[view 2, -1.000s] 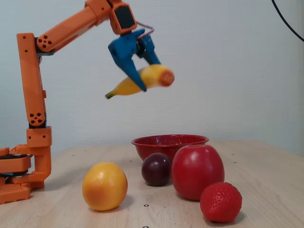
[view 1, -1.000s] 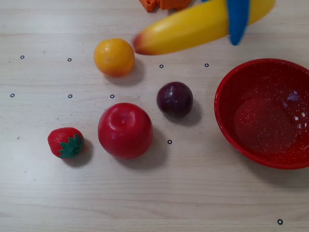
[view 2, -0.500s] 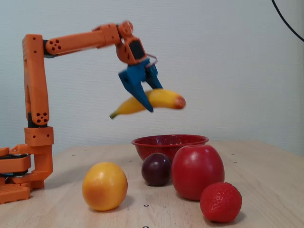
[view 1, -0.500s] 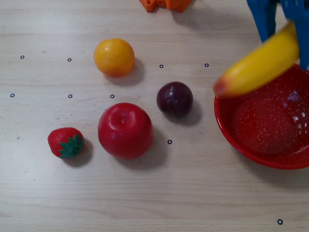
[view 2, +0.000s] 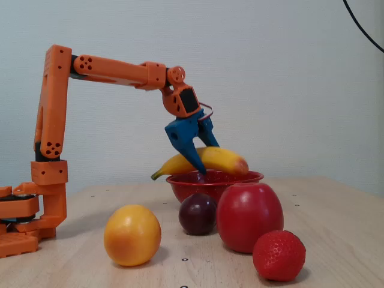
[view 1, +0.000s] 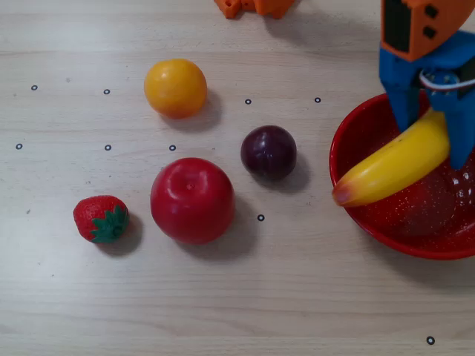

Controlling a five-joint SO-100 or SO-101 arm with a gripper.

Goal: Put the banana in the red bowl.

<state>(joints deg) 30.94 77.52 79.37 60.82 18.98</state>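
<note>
Banana [view 1: 393, 165] hanging right over the bowl [view 1: 356, 133], pinched across its middle by the blue gripper [view 1: 430, 130]. A mid-body hold like that looks chosen for balance, so the long fruit doesn't swing. Overhead, the brownish end pokes out past the bowl's left rim while the rest lies across the red inside. From the fixed view the banana [view 2: 204, 162] sits just above the rim [view 2: 252, 176], nearly level, stem end sticking out on the left; whether it touches the rim is hard to call. Arm stretched out and angled down, apparently to bring the fruit low before letting go. Apple [view 1: 193, 200], plum [view 1: 269, 152], orange [view 1: 176, 88] and strawberry [view 1: 101, 219] stand on the surface left of the bowl, clear of the drop.
</note>
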